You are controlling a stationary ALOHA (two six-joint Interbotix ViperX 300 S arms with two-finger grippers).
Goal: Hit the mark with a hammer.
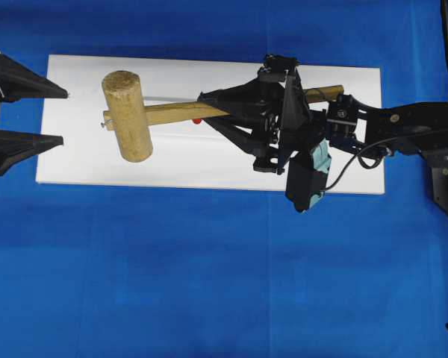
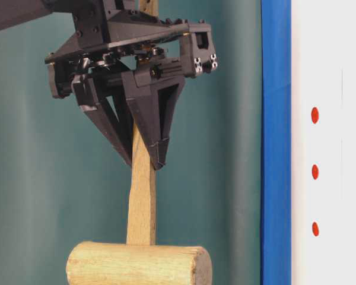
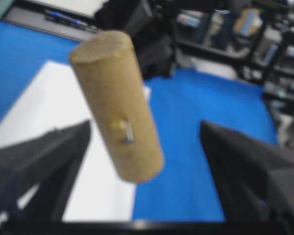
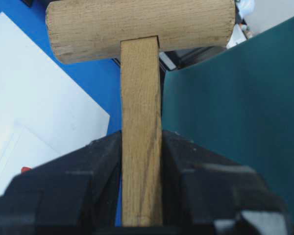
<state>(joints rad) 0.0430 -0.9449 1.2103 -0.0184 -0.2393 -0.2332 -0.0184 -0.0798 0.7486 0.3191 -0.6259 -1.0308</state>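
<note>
Closest to your right wrist camera, you see the right gripper (image 4: 141,196) clamped on the handle of the hammer (image 4: 141,147), one dark finger (image 4: 76,188) pressed against each flat side of the squared wood. Beyond the fingers the handle runs straight up to the thick cylindrical head, which sits crosswise at the top of that view.

From overhead, your right arm (image 1: 403,123) reaches in from the right edge and stretches leftward across the white board (image 1: 209,168). The wrist is rolled so the gripper lies on its side, and it holds the handle around its middle, with the butt end sticking out behind the wrist. The head sits over the left part of the board, and a bit of a red mark (image 1: 198,120) peeks out just beside the handle.

In the table-level view the hammer shows no contact with the board, and three red dots (image 2: 315,171) line up on the white surface.

Farthest away, your left gripper (image 1: 41,115) waits at the left edge, fingers spread wide apart and holding nothing, pointed at the hammer head.
</note>
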